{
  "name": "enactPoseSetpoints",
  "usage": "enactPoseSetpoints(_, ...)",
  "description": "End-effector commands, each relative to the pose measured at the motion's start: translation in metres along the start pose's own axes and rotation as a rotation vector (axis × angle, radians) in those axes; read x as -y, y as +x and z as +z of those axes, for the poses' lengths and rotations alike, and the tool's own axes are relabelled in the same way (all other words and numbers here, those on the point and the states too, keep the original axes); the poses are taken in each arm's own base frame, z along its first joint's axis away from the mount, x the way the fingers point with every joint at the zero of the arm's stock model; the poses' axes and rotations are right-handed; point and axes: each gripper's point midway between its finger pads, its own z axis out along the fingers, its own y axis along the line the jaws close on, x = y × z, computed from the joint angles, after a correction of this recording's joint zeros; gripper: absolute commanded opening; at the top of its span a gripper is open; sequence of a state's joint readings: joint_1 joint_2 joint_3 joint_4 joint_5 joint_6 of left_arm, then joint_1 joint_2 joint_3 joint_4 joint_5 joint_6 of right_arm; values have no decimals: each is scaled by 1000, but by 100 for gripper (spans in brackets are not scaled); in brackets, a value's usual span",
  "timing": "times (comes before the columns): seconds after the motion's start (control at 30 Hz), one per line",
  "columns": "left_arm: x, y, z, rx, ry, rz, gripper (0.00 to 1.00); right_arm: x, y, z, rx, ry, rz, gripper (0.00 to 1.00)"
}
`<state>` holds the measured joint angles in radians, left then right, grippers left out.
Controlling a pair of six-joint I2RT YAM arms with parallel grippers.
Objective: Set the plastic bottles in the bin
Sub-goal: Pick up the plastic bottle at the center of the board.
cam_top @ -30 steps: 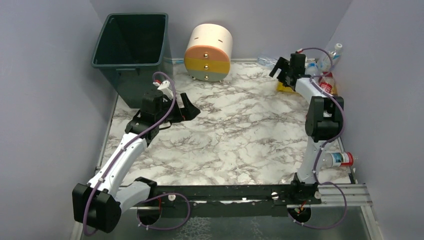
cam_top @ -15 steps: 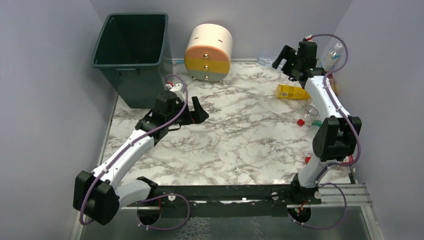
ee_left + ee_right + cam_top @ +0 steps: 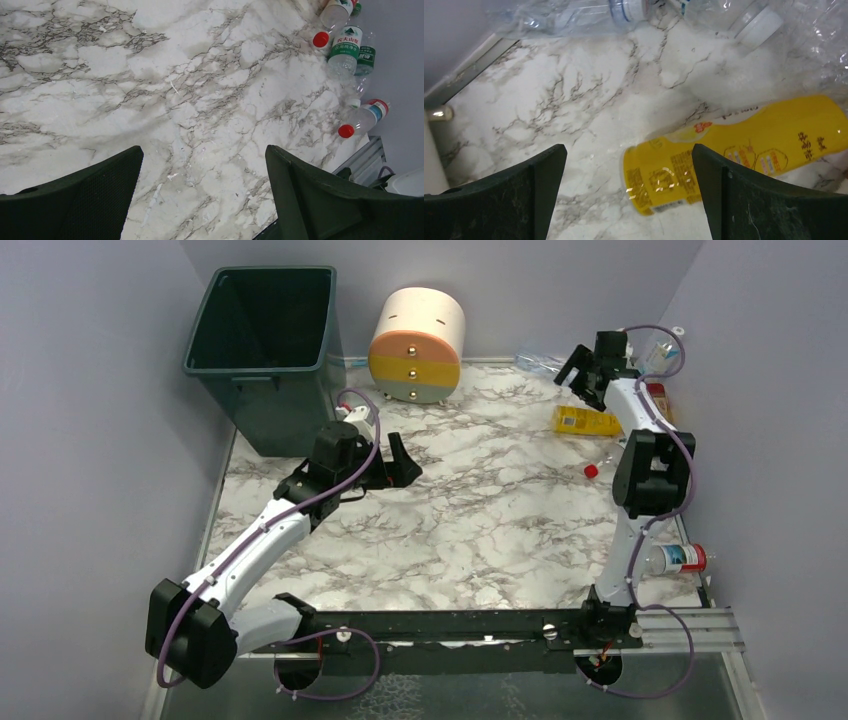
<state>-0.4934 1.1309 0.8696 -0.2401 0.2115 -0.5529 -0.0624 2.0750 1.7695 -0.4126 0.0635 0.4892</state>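
Hovering above the marble-patterned table (image 3: 470,520), the left gripper (image 3: 392,466) has both fingers spread wide. Nothing lies between them; the left wrist view shows only bare tabletop in the gap.

The bin (image 3: 254,369) stands upright in the far-left corner, opening upward. It is near the left gripper, beyond it and to its left, and the two are apart. A round drawer unit (image 3: 417,345) sits beside the bin against the far wall.

The right gripper (image 3: 580,373) is positioned over the far-right corner. Its fingers are likewise fully parted and clasp nothing. A yellow bottle (image 3: 744,150) lies on its side on the table below this gripper (printed label facing up). In the right wrist view, one end of it shows in the space between the fingers.

Location of the remaining plastic bottles, all on the table and outside the bin:
- Clear crumpled bottles (image 3: 574,15) lie against the far wall, just beyond the yellow bottle.
- Green-labelled bottles (image 3: 345,47) lie along the right wall.
- A red-capped bottle with a blue label (image 3: 678,558) lies on its side at the right edge, near the right arm's base.
- A red cap (image 3: 591,470) shows just beside the right arm; its bottle is hidden behind the arm in the top view.
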Motion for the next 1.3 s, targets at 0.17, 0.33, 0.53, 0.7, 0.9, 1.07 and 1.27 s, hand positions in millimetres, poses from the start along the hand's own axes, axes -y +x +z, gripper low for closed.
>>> enactPoseSetpoints(0.17,7,-6,-9,32,-1,26,99,13,-22,41,51,44,3,100)
enactPoseSetpoints(0.33,9,-2,-6,20,0,26,99,17,9,47,-22,34,0,100)
enactPoseSetpoints(0.53,14,-2,-2,15,6,33,99,16,73,31,-114,-2,-22,100)
enactPoseSetpoints(0.7,16,1,3,11,6,34,99,17,119,3,-162,-40,-26,99)
enactPoseSetpoints(0.9,20,5,8,6,16,35,99,6,155,-41,-157,-112,-105,99)
enactPoseSetpoints(1.07,21,12,15,-9,20,32,99,5,122,-80,-57,-97,-143,99)
enactPoseSetpoints(1.27,29,14,22,-16,31,40,99,-24,54,-123,80,-162,-248,99)
